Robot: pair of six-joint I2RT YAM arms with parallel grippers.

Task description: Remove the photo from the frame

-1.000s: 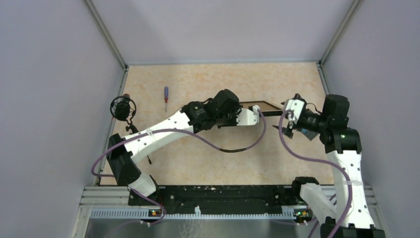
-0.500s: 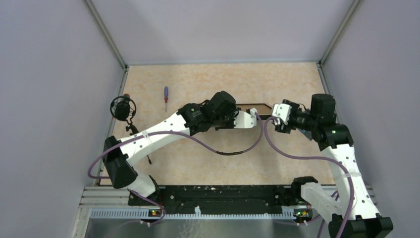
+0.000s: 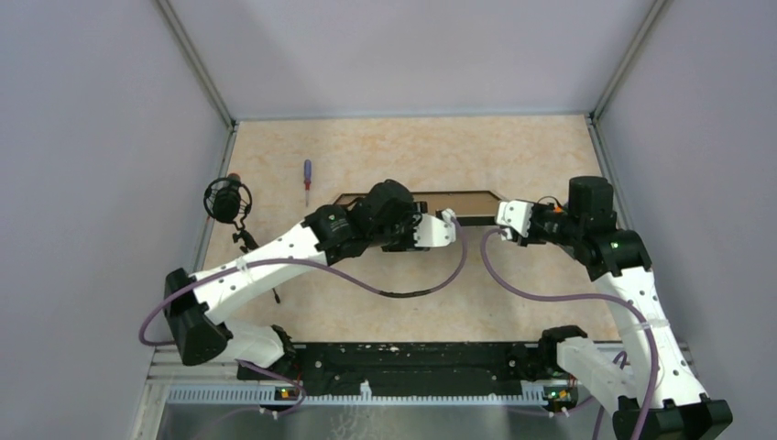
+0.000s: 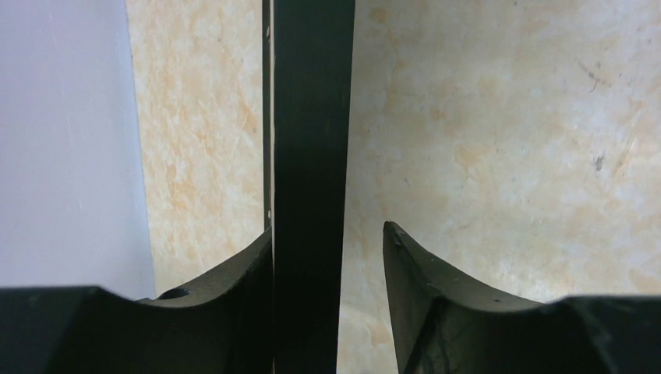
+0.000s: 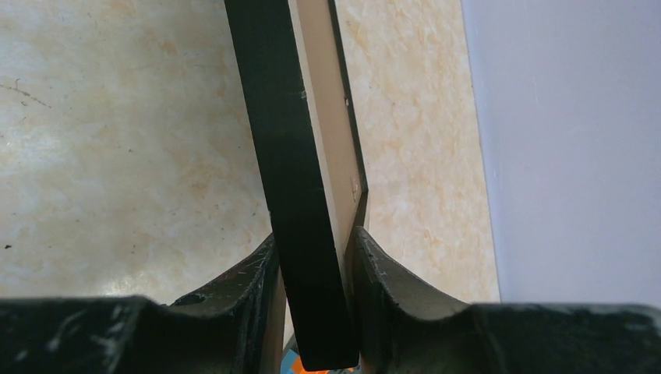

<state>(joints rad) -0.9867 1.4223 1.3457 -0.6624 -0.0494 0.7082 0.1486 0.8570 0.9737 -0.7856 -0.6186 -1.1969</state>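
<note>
The frame (image 3: 463, 203) stands on edge across the middle of the table, showing a thin black border and a brown board back. My left gripper (image 3: 451, 225) straddles its black edge (image 4: 312, 117). In the left wrist view the gripper (image 4: 327, 230) is open: the left finger lies against the edge and the right finger stands off with a gap. My right gripper (image 3: 501, 216) is at the frame's right end. In the right wrist view the gripper (image 5: 316, 234) is shut on the frame (image 5: 277, 117), both fingers pressing it. The photo is hidden.
A small screwdriver (image 3: 307, 181) lies at the back left. A round black object on a stand (image 3: 227, 199) sits by the left wall. Grey walls close in the table on three sides. Purple cables hang from both arms.
My right gripper closed on the frame's right end. My left gripper loosened its grip and slid leftward along the frame, uncovering more of the frame.
</note>
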